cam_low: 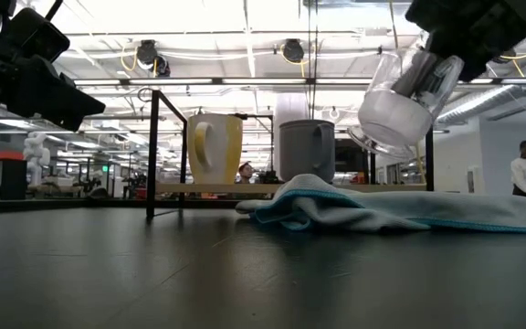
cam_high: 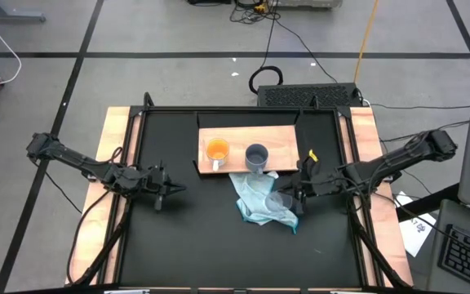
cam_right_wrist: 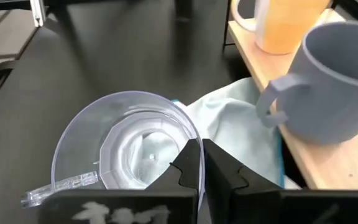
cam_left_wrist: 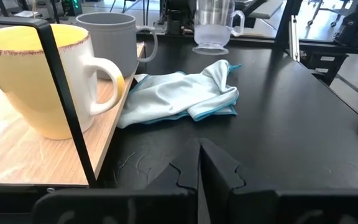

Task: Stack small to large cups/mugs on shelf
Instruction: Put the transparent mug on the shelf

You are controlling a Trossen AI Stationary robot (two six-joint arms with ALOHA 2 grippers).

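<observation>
While the matte black tabletop [cam_high: 219,237] bears a crumpled light blue cloth [cam_high: 259,200], the right gripper [cam_high: 294,196] (fingers pinched) lifts the clear glass cup [cam_low: 398,100]; left gripper [cam_high: 166,190] closed, empty.

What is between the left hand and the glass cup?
In the left wrist view, the blue cloth lies on the table between the left hand and the glass cup, which the right hand holds up.

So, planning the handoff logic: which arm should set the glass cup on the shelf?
The right: its pincer already holds the glass cup lifted over the cloth, beside the shelf. The left pincer is shut, farther off.
</observation>
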